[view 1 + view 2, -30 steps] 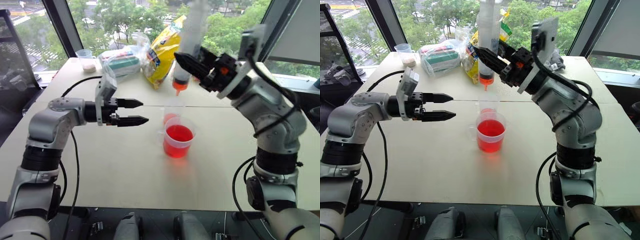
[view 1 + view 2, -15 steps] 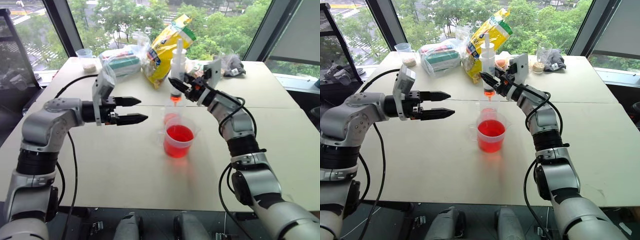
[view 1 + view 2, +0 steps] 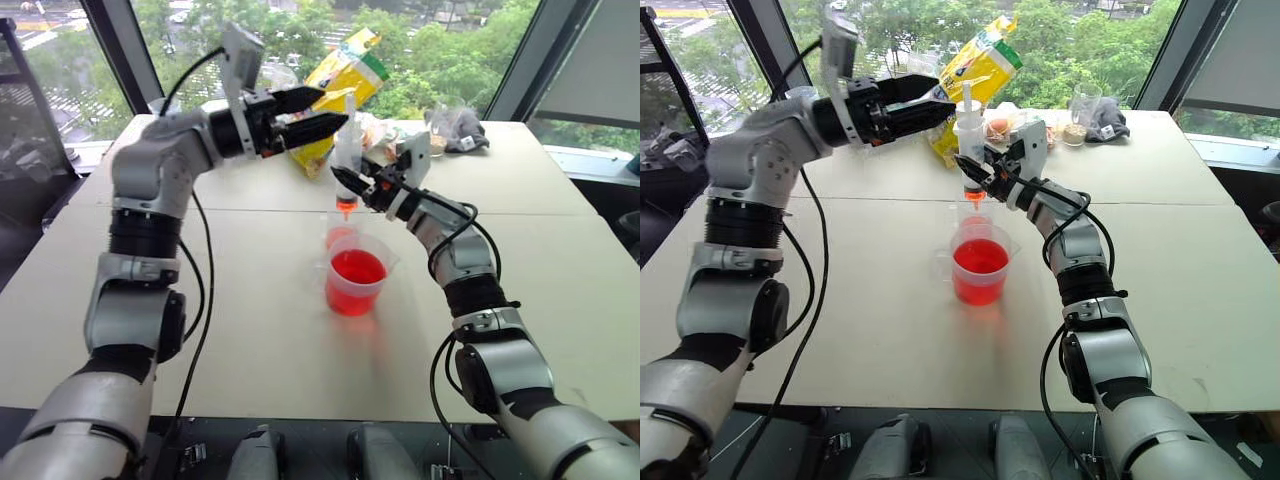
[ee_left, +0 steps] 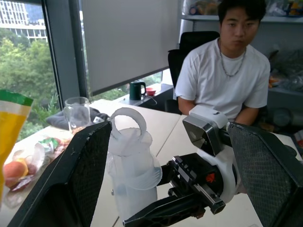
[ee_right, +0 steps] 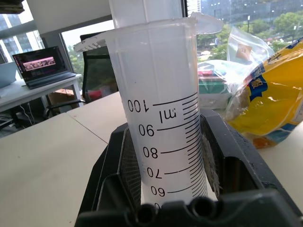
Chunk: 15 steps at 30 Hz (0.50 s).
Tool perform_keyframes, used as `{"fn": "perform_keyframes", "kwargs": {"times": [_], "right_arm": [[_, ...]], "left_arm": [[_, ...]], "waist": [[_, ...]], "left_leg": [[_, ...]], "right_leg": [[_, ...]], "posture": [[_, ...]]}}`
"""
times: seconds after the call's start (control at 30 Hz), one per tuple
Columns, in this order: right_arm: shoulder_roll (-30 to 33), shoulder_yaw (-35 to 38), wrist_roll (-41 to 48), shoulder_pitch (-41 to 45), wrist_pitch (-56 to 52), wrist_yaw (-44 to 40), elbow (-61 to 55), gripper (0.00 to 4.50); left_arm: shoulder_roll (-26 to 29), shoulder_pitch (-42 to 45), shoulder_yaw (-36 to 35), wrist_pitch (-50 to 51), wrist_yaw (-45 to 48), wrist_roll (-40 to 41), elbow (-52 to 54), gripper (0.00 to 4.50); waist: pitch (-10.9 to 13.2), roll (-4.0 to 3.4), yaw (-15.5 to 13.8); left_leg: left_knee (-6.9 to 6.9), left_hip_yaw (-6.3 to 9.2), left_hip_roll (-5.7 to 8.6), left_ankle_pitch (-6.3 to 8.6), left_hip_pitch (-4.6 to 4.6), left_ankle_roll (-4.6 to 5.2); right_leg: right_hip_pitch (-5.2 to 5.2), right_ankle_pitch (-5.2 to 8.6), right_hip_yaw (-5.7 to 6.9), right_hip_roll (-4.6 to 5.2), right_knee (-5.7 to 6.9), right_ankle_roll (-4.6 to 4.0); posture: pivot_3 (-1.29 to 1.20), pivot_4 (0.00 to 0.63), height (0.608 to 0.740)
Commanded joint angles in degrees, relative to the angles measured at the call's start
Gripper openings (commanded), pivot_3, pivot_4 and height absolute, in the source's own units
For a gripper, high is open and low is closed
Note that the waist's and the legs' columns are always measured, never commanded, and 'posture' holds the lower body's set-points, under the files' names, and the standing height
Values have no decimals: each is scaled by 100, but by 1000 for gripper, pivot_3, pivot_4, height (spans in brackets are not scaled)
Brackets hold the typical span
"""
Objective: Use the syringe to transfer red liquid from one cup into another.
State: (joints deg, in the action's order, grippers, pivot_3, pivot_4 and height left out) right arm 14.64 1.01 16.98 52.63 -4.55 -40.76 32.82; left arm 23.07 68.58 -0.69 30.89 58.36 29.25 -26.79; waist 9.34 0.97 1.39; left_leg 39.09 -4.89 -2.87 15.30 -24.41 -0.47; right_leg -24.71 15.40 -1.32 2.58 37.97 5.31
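Two grippers were at work over the table [image 3: 250, 330]. The right gripper [image 3: 350, 185] was closed tight on the barrel of the syringe [image 3: 347, 150] and held it standing up, tip down. The orange tip hung just above the small clear cup [image 3: 338, 232], which had a little red at its bottom. The left gripper [image 3: 318, 112] was spread wide with nothing in it, up high by the white plunger; in the left wrist view the ring at the plunger's top sat between its two fingers [image 4: 80, 175] but did not seem to touch them. Just in front of the small cup stood the big cup [image 3: 357, 275] with the handle, and it held most of the red liquid [image 3: 358, 267]. The syringe looked light, hard and smooth, so it could slip or tip if squeezed badly. The barrel was the good place to hold it, and the plunger top was the place to push or pull. The cups looked thin and light, so a bump could knock them over and spill. I counted one syringe, two red cups and two grippers. Farther back on the table lay one yellow bag [image 3: 335, 90] and some other clear cups and bags. One person [image 4: 227, 80] sat to the right of the table.
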Motion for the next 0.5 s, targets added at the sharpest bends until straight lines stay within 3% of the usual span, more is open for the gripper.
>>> {"fn": "perform_keyframes", "kwargs": {"times": [0.03, 0.5], "right_arm": [[-1, 114, -34, 44, 184, 14, -116, 1383], [-2, 135, -101, 3, 206, 15, -83, 1383]], "left_arm": [[-115, 300, -23, -290, 72, -167, -280, 4000], [-597, 603, -96, -418, 442, -302, -1100, 4000]], "waist": [[0, 0, -1], [1, 0, -20]], "left_leg": [[0, 0, -1, -1, 0, -1], [0, 1, 0, -1, -3, -2]], "right_leg": [[-1, 0, 0, -2, 0, 0], [0, 0, 0, 0, -2, 0]], "posture": [[0, 150, 740], [0, 150, 740]]}}
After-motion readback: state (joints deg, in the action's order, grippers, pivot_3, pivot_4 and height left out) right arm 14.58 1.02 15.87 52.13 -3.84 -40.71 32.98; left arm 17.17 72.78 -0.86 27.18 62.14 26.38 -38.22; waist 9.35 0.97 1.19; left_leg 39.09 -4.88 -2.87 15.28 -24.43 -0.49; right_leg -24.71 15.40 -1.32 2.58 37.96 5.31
